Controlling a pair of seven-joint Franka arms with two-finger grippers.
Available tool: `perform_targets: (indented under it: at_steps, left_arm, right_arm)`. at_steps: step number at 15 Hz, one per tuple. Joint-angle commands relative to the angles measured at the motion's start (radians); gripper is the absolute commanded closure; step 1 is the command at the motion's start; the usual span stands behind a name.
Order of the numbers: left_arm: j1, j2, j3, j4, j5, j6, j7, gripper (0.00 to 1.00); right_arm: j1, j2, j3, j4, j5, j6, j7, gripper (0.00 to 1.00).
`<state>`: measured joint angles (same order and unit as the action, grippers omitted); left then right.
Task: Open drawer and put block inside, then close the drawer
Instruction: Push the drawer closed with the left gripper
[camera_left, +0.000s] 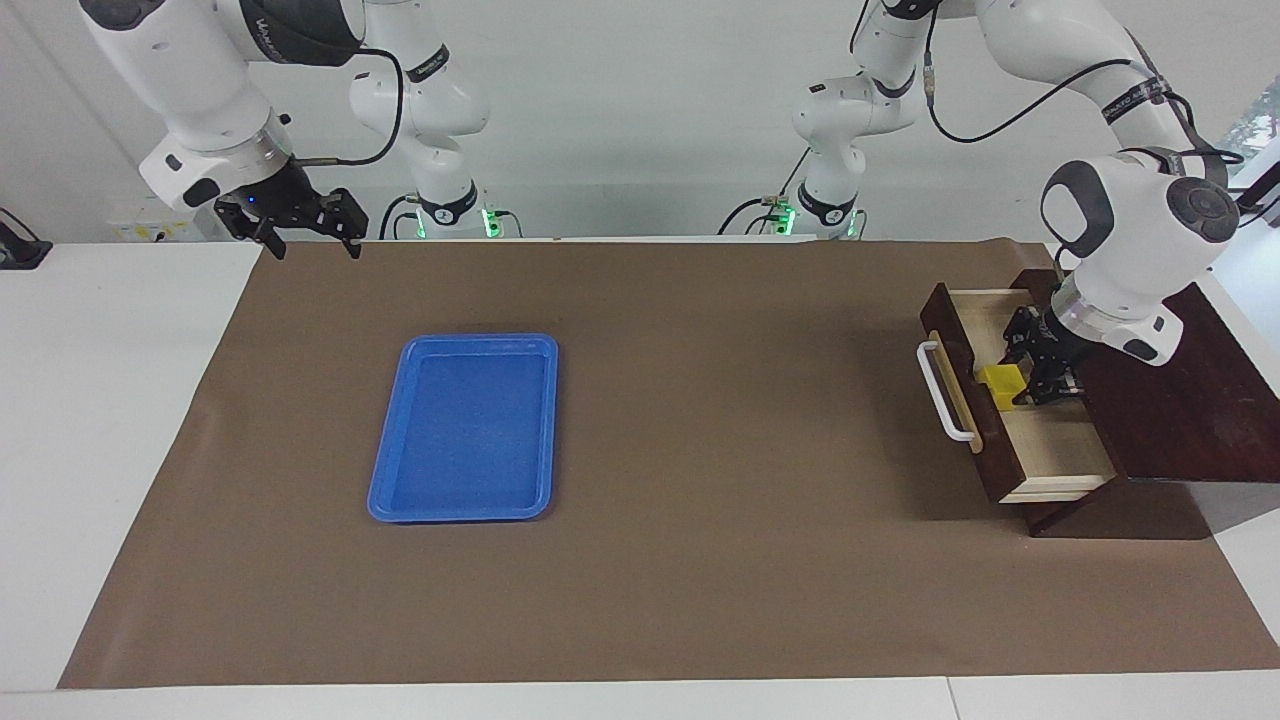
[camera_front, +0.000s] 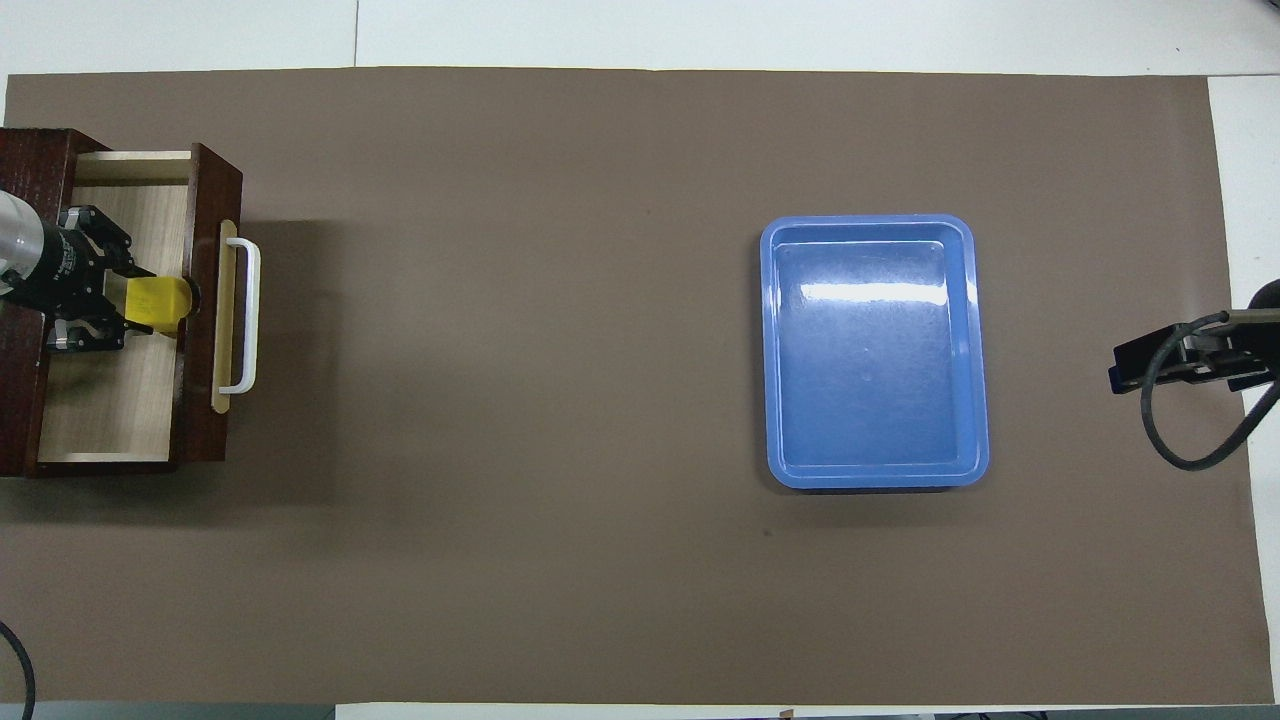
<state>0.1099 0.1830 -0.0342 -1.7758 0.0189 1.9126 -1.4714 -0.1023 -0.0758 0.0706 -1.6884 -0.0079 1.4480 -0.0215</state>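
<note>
While the drawer (camera_left: 1040, 420) sits pulled out | left gripper (camera_front: 135, 305) down inside, fingers spread either side of block (camera_front: 160, 303), block at 3 o'clock overhead | right gripper (camera_left: 305, 238) waiting, looks open

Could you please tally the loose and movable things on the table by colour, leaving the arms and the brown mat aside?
Yellow: 1, the block in the open drawer, at the left gripper.
Blue: 1, the tray.
Dark brown: 1, the drawer box.
Total: 3.
</note>
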Motion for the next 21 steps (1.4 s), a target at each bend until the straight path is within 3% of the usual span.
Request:
perform_targets:
  at_steps: [1,5,7,9,12,14,17,21]
  left_arm:
    - [-0.024,-0.031,0.002,-0.001,0.003,-0.03,-0.017,0.0]
    - [-0.074,-0.03,-0.001,0.172,-0.01,-0.165,-0.015,0.0]
    - [-0.137,-0.034,-0.001,0.196,-0.005,-0.216,-0.053,0.0]
    - [-0.194,-0.057,-0.003,0.138,0.01,-0.199,-0.16,0.0]
    - [-0.236,-0.146,-0.003,-0.073,0.074,-0.085,-0.193,0.0]
    - [-0.242,-0.169,-0.003,-0.154,0.136,-0.021,-0.193,0.0]
    - [-0.249,-0.169,-0.004,-0.197,0.264,0.026,-0.185,0.0]
    - [-0.227,-0.169,-0.003,-0.209,0.311,0.063,-0.185,0.0]
  right_arm:
    - [-0.024,0.034,0.018,0.079,-0.033,-0.052,-0.023,0.0]
    - [-0.024,0.033,0.02,0.085,-0.046,-0.044,-0.024,0.0]
    - [-0.024,0.03,0.024,0.081,-0.063,-0.022,-0.023,0.0]
    - [-0.024,0.028,0.024,0.078,-0.063,0.0,-0.023,0.0]
    - [-0.024,0.027,0.024,0.078,-0.063,-0.004,-0.023,0.0]
    - [-0.024,0.024,0.024,0.078,-0.061,-0.005,-0.021,0.0]
    - [-0.022,0.022,0.023,0.078,-0.061,-0.009,-0.02,0.0]
    - [-0.022,0.021,0.023,0.078,-0.058,-0.008,-0.018,0.0]
